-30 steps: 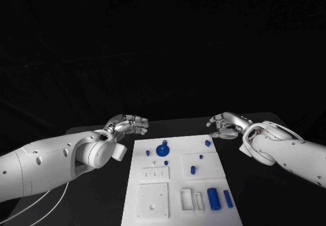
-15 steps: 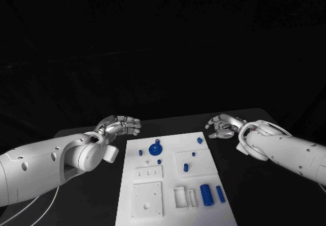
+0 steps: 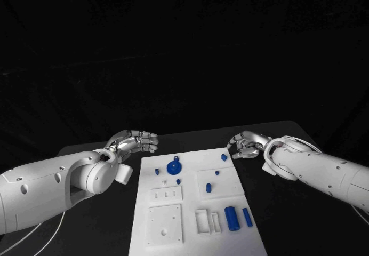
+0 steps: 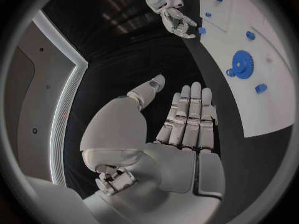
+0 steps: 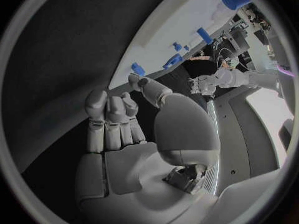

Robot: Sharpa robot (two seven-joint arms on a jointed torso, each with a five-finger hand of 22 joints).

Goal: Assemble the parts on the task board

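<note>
Pictured from my remote station: the robot's left hand hovers off the far left corner of the task board, fingers extended side by side and holding nothing, as the left wrist view confirms. The right hand sits at the far right corner, fingers loosely curled and apart, empty as far as I can judge from the right wrist view. Just beside it lies a small blue part at the board's far edge; a blue gear sits near the left, and two blue cylinders rest near the front. I judge the first pick is at hand: I would lower the right hand squarely over the small part, pinch it by its sides, and lift straight to avoid nudging it off the edge
</note>
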